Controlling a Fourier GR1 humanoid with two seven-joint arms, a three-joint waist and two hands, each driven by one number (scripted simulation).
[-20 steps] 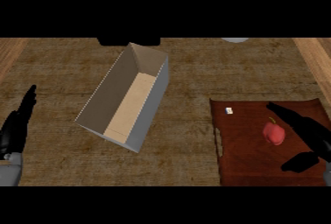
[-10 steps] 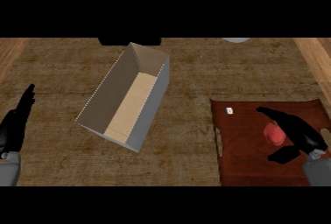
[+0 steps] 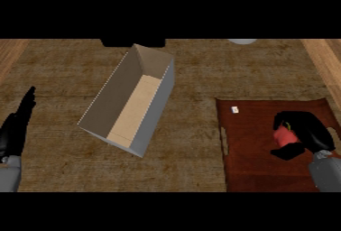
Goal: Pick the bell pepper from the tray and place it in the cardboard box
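Note:
The red bell pepper (image 3: 286, 136) lies on the dark red tray (image 3: 253, 135) at the right of the counter. My right hand (image 3: 305, 131) is on top of it, fingers curled over its far side and thumb at its near side, so only part of the pepper shows. The open cardboard box (image 3: 133, 103) stands tilted in the middle, long and narrow, with its inside floor visible. My left hand (image 3: 16, 126) rests at the left edge, fingers straight and pointing up, well away from the box.
A small white tag (image 3: 234, 109) lies on the tray's far left part. A pale round object (image 3: 241, 41) peeks in at the top edge. Wooden strips (image 3: 326, 58) border the counter at both sides.
My right hand slid left and down over the pepper and its fingers curled round it. The pepper, box and left hand stayed in place.

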